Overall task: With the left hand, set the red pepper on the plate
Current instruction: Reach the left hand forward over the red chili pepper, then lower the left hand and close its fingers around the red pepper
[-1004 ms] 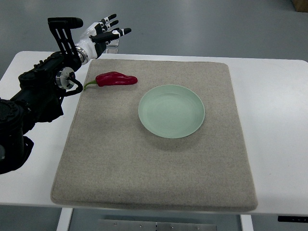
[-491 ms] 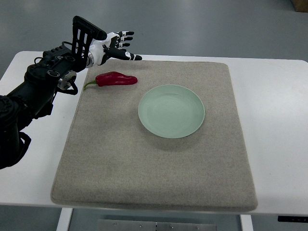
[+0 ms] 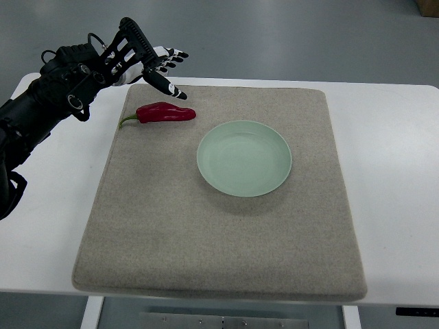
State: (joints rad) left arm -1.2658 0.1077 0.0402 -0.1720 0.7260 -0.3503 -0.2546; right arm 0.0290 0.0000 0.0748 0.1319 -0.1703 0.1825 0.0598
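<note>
Top view shows the left robot hand [image 3: 159, 65] hovering fingers-spread and empty just beyond the red pepper [image 3: 164, 113] – lying on the mat [image 3: 219, 233], left of the plate [image 3: 244, 157] – and a skewed descent could nudge it rolling away.

The left arm reached in from the picture's left edge toward the far side. The left hand [image 3: 159, 66] hovered with fingers [image 3: 169, 89] spread, holding nothing.
</note>
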